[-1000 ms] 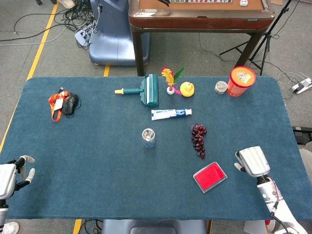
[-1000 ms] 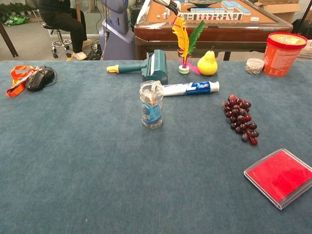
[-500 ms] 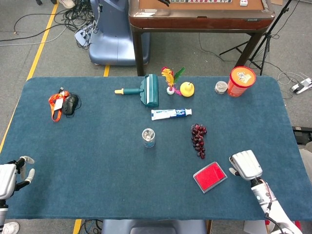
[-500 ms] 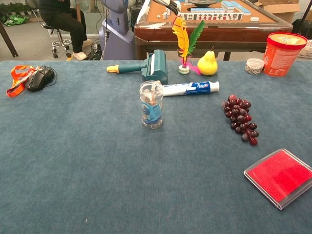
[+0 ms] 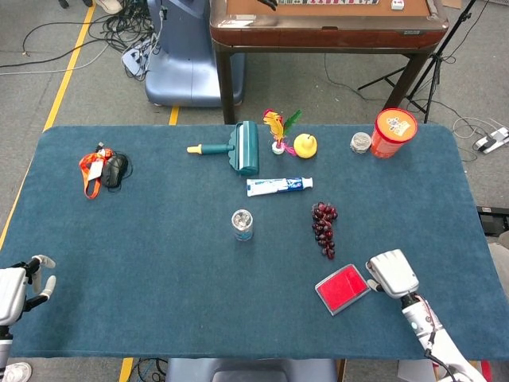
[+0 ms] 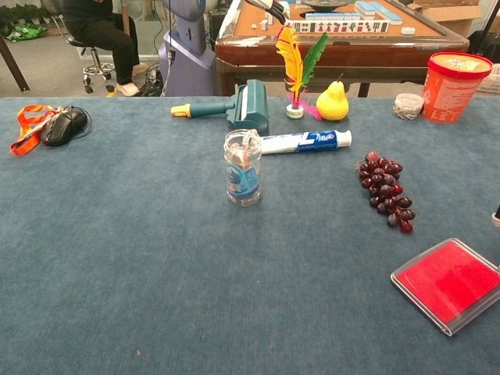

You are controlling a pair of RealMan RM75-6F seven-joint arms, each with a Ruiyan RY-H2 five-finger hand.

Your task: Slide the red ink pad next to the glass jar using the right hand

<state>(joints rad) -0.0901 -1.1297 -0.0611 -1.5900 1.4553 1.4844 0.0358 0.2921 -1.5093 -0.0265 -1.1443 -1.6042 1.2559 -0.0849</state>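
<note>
The red ink pad (image 5: 343, 288) lies flat near the table's front right, and the chest view shows the ink pad (image 6: 447, 283) at lower right. The glass jar (image 5: 242, 224) stands upright mid-table, well to the pad's left and farther back; the jar (image 6: 243, 168) has a blue label. My right hand (image 5: 391, 273) sits at the pad's right edge with its white back up, holding nothing; whether it touches the pad is unclear. Only a sliver of that hand (image 6: 497, 215) shows in the chest view. My left hand (image 5: 16, 288) rests at the front left corner, holding nothing.
Dark grapes (image 5: 324, 228) lie between the jar and the pad. Behind them are a toothpaste tube (image 5: 278, 186), a lint roller (image 5: 238, 148), a yellow pear (image 5: 305, 145), a feather toy (image 5: 277, 127) and an orange tub (image 5: 394, 132). A mouse with an orange lanyard (image 5: 105, 169) lies far left.
My right hand has moved left and slightly toward the front edge, up to the ink pad's right edge. The pad, the jar and the left hand have not shifted.
</note>
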